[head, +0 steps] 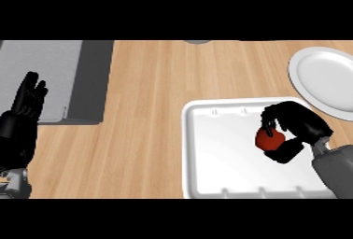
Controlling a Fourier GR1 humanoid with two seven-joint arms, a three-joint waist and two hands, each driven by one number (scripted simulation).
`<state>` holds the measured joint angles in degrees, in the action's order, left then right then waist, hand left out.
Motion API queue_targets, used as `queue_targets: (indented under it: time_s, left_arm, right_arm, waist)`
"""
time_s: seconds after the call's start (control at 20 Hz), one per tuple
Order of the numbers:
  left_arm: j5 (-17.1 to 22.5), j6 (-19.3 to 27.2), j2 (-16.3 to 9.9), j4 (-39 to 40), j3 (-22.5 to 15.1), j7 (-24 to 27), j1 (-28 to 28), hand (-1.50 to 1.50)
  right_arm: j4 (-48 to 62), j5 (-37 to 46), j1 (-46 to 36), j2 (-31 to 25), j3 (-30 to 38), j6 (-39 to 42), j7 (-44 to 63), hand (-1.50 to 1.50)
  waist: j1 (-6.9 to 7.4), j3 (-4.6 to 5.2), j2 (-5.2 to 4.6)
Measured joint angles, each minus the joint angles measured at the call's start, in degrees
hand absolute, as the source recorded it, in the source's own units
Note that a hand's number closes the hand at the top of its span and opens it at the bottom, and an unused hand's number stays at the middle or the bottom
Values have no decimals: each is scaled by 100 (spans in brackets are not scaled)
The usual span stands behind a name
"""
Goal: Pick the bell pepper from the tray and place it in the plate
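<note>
Right hand: our right hand (298, 127) has its fingers and thumb curled round the bell pepper (269, 139).
Bell pepper: we see it red, in the right part of the white tray (207, 154); whether it is lifted off the floor we cannot tell.
Plate: the white plate (324, 77) lies far right, just beyond the tray.
Left hand: our left hand (24, 105) rests at the left edge, fingers straight.
Progress: we judge the grasp made; carrying and placing are left.

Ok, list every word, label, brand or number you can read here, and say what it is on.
There is none to read. The white tray, the white plate, the red bell pepper, the grey panel and both black hands, left and right, bear no lettering.
</note>
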<state>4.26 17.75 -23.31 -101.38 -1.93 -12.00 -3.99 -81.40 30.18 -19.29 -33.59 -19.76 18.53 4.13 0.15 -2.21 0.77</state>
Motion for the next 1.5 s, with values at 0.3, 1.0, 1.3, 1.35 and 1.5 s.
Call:
queue_targets:
  time_s: [0.3,1.0,1.3,1.35,1.5]
  left_arm:
    - [-47,-21,69,-145,8,-27,114,0]
    - [-218,-3,161,-458,93,-241,473,0]
    - [-188,-109,203,-568,94,-277,550,0]
    - [-208,-111,219,-576,79,-276,531,0]
    - [-233,-125,261,-592,70,-276,498,0]
  right_arm:
    - [461,81,-472,36,485,-500,-84,150]
    - [605,110,-1194,-131,1891,-2012,-146,150]
    - [1061,74,-1313,-304,2336,-2187,-6,150]
    - [1175,53,-1359,-347,2413,-2192,-10,150]
    - [1505,48,-1445,-448,2556,-2213,-57,150]
  waist:
    - [29,1,-25]
    - [-139,7,13]
    - [-85,17,-12]
    - [-77,17,-22]
    - [-50,16,-47]
